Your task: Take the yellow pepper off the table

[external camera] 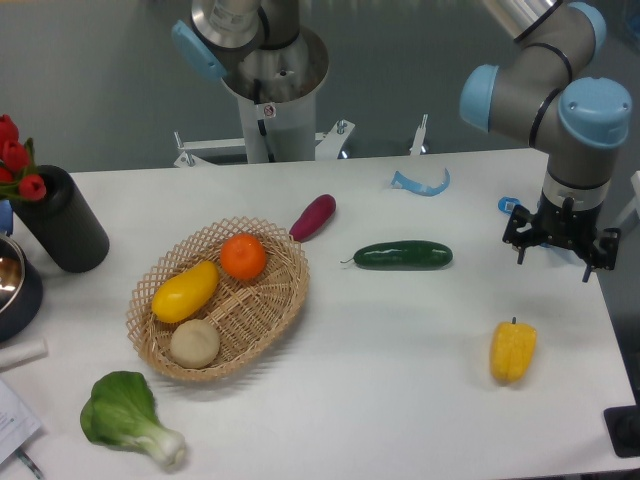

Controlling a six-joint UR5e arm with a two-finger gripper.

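Observation:
The yellow pepper (513,351) is small, blocky and ribbed, with a short dark stem pointing toward the back of the table. It lies on the white table (400,330) near the right front. My gripper (560,254) hangs above the table's right edge, behind the pepper and a little to its right, well apart from it. Its two black fingers (519,243) stand spread, open and empty.
A dark green cucumber (403,256) lies mid-table. A wicker basket (282,300) holds an orange (243,256), a smooth yellow fruit (185,291) and a beige round item (195,343). A purple vegetable (313,217), bok choy (130,415), black vase (60,220) and blue scrap (422,183) also stand around.

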